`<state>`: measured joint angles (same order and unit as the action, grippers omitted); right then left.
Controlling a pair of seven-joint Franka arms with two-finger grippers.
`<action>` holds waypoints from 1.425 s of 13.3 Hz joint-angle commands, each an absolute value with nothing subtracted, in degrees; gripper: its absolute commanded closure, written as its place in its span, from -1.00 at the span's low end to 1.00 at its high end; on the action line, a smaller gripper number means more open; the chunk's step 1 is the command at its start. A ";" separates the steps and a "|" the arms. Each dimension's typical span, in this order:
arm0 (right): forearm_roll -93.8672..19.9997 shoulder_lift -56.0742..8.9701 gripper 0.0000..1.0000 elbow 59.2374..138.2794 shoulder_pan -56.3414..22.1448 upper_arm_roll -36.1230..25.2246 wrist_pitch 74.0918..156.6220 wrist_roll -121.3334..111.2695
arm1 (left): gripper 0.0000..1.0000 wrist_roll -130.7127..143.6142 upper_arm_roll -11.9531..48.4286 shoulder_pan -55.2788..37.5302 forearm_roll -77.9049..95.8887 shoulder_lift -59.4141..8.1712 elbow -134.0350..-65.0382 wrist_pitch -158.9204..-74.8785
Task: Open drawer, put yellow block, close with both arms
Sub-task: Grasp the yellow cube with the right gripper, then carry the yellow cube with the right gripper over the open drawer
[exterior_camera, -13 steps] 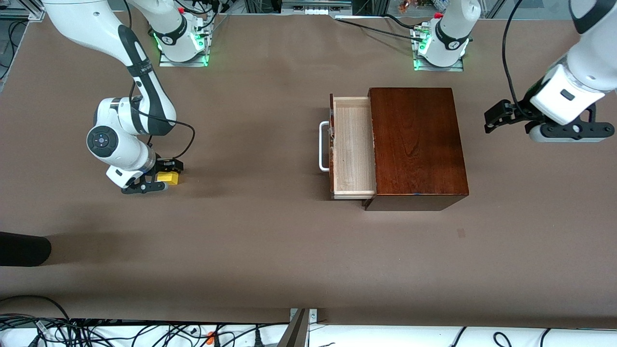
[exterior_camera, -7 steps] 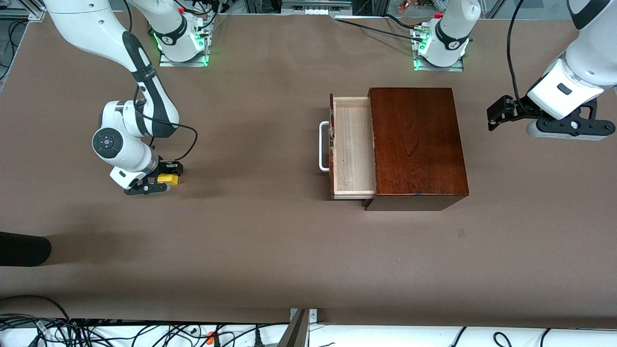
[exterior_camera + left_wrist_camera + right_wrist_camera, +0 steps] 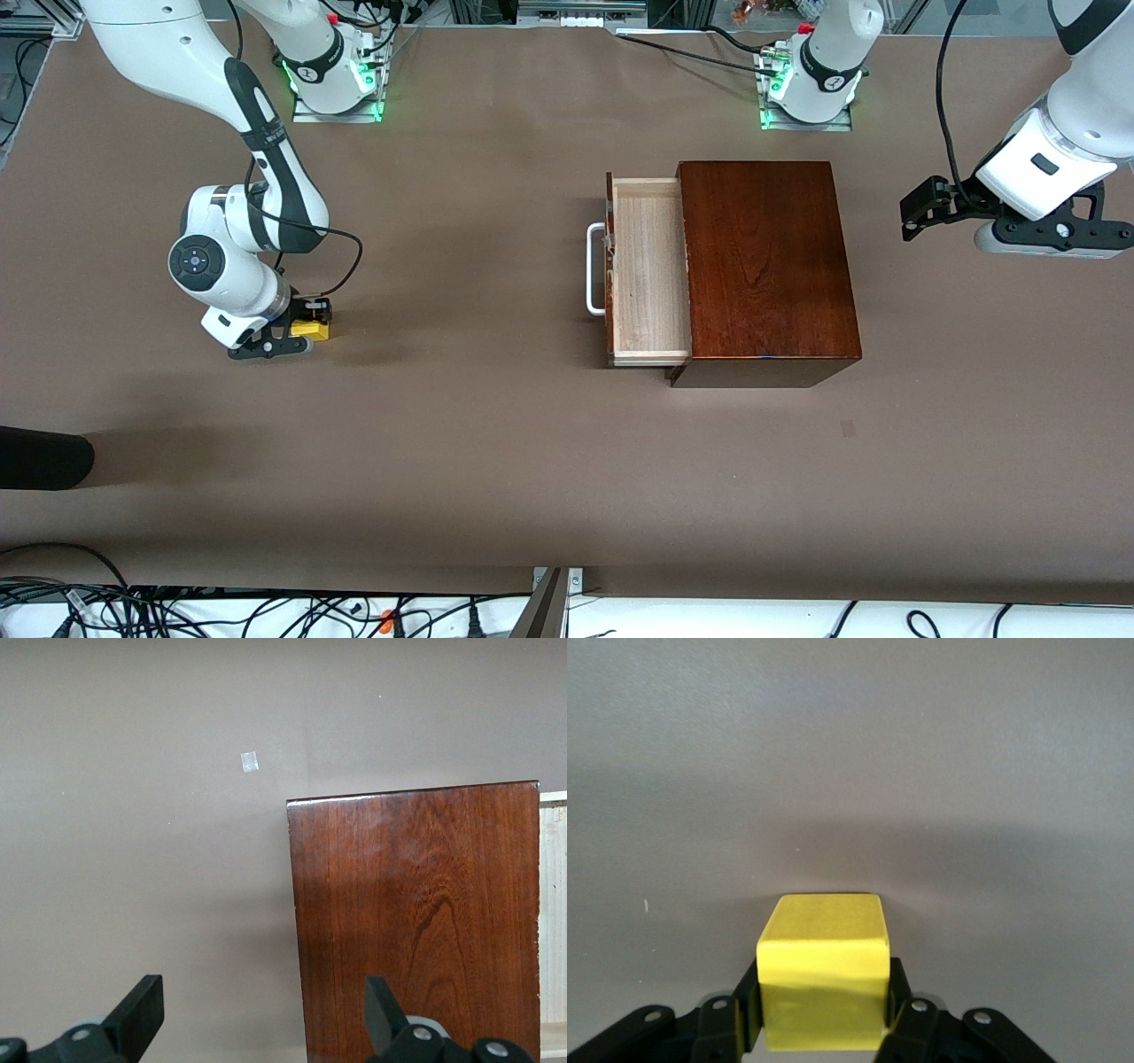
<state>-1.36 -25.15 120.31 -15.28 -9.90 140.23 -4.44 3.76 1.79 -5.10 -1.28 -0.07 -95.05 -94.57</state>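
The yellow block [image 3: 311, 330] sits low at the table toward the right arm's end. My right gripper [image 3: 297, 330] is shut on it, and in the right wrist view the block [image 3: 823, 981] fills the gap between the two black fingers [image 3: 747, 1010]. The drawer [image 3: 651, 266] stands pulled open and empty, its white handle [image 3: 594, 268] facing the right arm's end. It belongs to the dark wooden box [image 3: 766, 266]. My left gripper [image 3: 914, 211] is open and empty in the air, over bare table at the left arm's end of the box [image 3: 416, 921].
A dark object [image 3: 44, 458] lies at the table's edge, nearer the front camera than the right gripper. A small tape mark [image 3: 848, 429] is on the brown table nearer the camera than the box. Cables run along the near edge [image 3: 266, 611].
The left gripper has drifted a little away from the box toward the left arm's end. The right wrist has shifted slightly at the block. The block and drawer have not moved.
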 commanded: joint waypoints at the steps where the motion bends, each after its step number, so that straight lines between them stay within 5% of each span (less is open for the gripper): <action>1: -2.02 -21.02 1.00 118.32 -15.03 -6.87 134.07 -7.12 | -1.00 2.37 2.02 -4.57 -1.23 1.32 -96.42 -95.01; 5: -1.58 -20.74 1.00 105.59 -15.55 0.95 118.59 -10.35 | -1.00 2.37 2.11 -4.57 -1.23 1.32 -96.33 -95.01; 10: -1.41 -21.01 1.00 96.42 -18.18 14.57 118.29 -12.66 | -1.00 2.46 2.29 -4.57 -1.23 1.06 -95.54 -95.01; 19: 5.27 -31.71 1.00 74.12 -41.29 14.77 116.10 -7.41 | -1.00 2.46 2.37 -4.57 -1.23 1.05 -95.54 -94.66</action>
